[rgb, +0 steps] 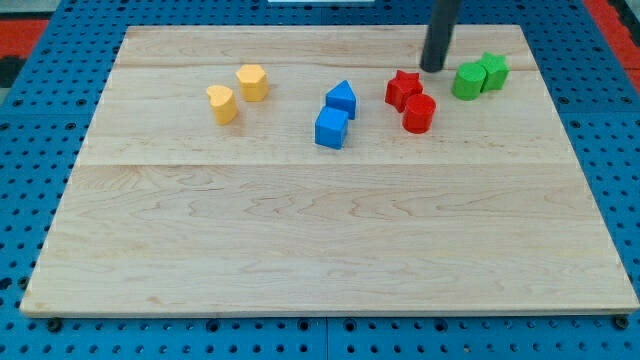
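Observation:
My tip (434, 68) rests on the board near the view's top right, at the end of a dark rod that comes down from the top edge. It stands just up and right of the red star block (402, 88), a small gap apart, and left of a green block (466, 81). A second green block (493, 71) touches that one on its right. A red cylinder (419, 113) sits just below the star. Further left are a blue house-shaped block (342, 98) and a blue cube (331, 128), touching.
Two yellow blocks lie at the upper left: a heart-like one (221, 103) and a hexagonal one (252, 82). The wooden board (320, 240) rests on a blue pegboard surface (20, 200), with red flooring at the top corners.

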